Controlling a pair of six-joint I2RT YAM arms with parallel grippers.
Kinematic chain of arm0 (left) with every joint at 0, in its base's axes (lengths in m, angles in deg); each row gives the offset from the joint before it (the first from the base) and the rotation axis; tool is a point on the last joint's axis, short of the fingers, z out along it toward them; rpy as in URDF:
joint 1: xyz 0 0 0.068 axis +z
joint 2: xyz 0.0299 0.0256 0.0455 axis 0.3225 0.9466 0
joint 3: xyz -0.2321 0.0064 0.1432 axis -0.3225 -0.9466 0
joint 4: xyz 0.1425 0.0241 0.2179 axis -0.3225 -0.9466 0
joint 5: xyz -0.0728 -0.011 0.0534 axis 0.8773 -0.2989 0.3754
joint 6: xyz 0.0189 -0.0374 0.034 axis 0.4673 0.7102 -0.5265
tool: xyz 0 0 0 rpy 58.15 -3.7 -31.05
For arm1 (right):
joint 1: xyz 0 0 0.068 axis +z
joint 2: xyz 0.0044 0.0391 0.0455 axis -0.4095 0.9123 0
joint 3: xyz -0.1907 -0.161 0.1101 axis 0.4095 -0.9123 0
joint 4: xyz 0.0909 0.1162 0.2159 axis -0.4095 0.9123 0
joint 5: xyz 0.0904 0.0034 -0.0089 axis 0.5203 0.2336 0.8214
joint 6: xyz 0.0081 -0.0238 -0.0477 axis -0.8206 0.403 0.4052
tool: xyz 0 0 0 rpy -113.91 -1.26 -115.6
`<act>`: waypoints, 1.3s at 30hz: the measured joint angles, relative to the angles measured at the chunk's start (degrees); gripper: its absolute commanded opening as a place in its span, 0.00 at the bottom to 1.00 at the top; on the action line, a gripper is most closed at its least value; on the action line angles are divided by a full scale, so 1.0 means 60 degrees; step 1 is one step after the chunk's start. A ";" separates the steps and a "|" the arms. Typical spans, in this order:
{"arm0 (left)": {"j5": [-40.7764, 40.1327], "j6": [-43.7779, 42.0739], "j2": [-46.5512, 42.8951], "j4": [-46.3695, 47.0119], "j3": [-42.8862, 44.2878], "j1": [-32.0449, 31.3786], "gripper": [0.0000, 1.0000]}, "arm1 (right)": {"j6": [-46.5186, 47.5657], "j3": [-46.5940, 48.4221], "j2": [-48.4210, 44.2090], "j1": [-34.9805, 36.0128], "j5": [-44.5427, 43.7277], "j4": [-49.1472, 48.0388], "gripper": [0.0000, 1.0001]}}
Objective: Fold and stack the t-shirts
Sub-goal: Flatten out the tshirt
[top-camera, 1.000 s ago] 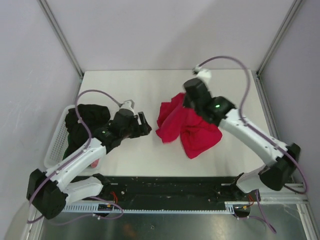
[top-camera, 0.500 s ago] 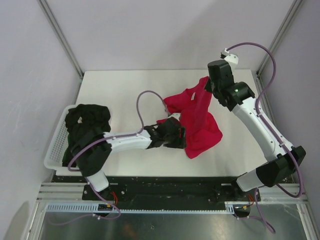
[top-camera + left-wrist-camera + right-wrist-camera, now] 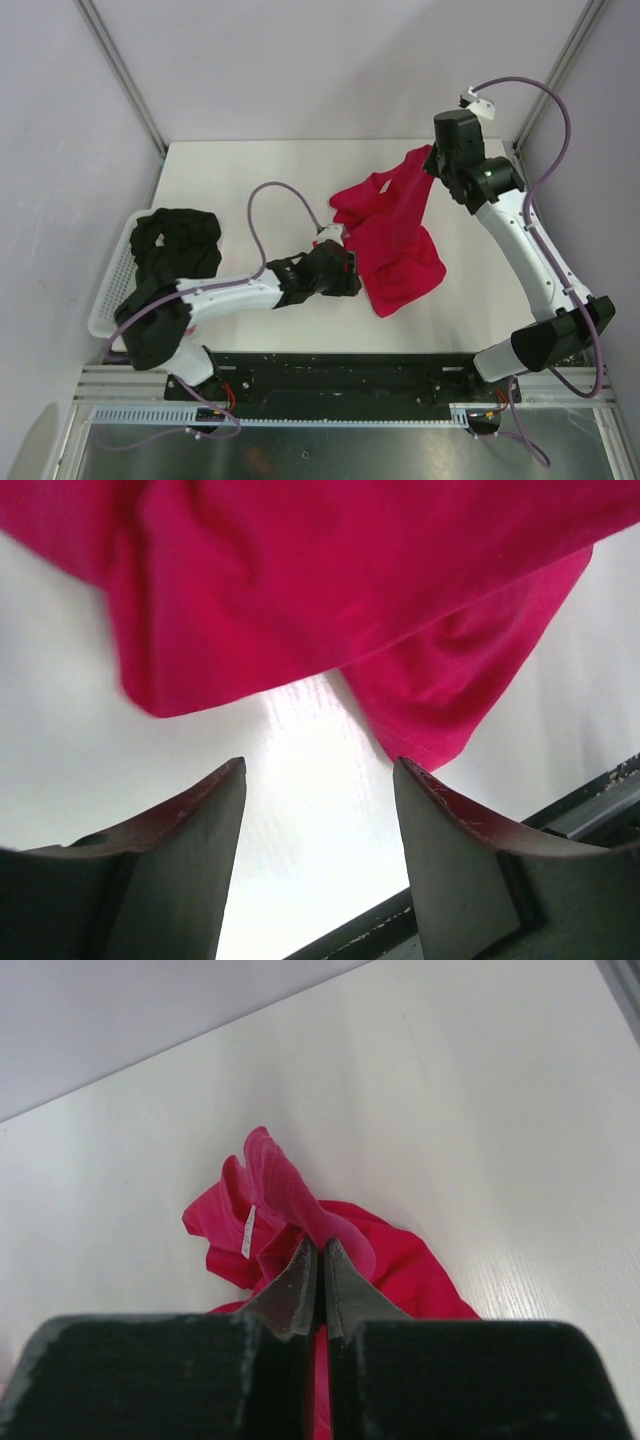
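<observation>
Where the red t-shirt (image 3: 400, 250) lies crumpled on the right-centre of the desk (image 3: 250, 180), one edge of it is drawn up toward the far right corner. The cloth is thus partly lifted and partly resting on the surface. The raised edge is pinched by the right gripper (image 3: 320, 1260), whose jaws are closed tight on a fold of the fabric. A small white label (image 3: 248, 1232) is seen just beside the pinch in the right wrist view. The lower part of the shirt is bunched and overlapped, and no sleeve or hem is laid flat.

The left gripper (image 3: 318, 775) is held low over the desk, just beside the near-left edge of the shirt. Its jaws stand apart with nothing between them: bare desk is seen in the gap, and the red hem lies just ahead of the fingertips.

A dark t-shirt (image 3: 175, 245) is heaped in the white basket (image 3: 105, 305) at the left side of the desk, well apart from the red one.

The step in hand is judged to be the spreading of the red t-shirt before any fold is made. A second hold is called for next. The left gripper would need to be advanced onto the near hem and closed on it, so that the cloth can be tensioned between both grippers and laid flat. Care should be taken that only one layer is gathered.
</observation>
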 measured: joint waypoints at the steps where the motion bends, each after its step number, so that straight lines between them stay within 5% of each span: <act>1: -0.0175 -0.0069 -0.0339 -0.0033 -0.0175 0.0051 0.66 | 0.0004 0.0044 0.0007 -0.0062 0.0029 0.0022 0.00; 8: -0.0725 -0.0761 -0.1537 -0.0215 -0.0688 0.0892 0.69 | 0.0011 0.0401 0.0084 -0.0153 0.0186 0.0051 0.00; 18: -0.0364 -0.1577 0.0616 -0.0342 0.0295 0.1698 0.69 | 0.0029 0.0543 0.0335 -0.0157 0.0484 0.0102 0.00; 39: -0.0656 -0.1468 0.2288 -0.0470 0.2218 0.3643 0.60 | 0.0211 0.0514 0.0233 -0.0270 0.0681 0.0262 0.00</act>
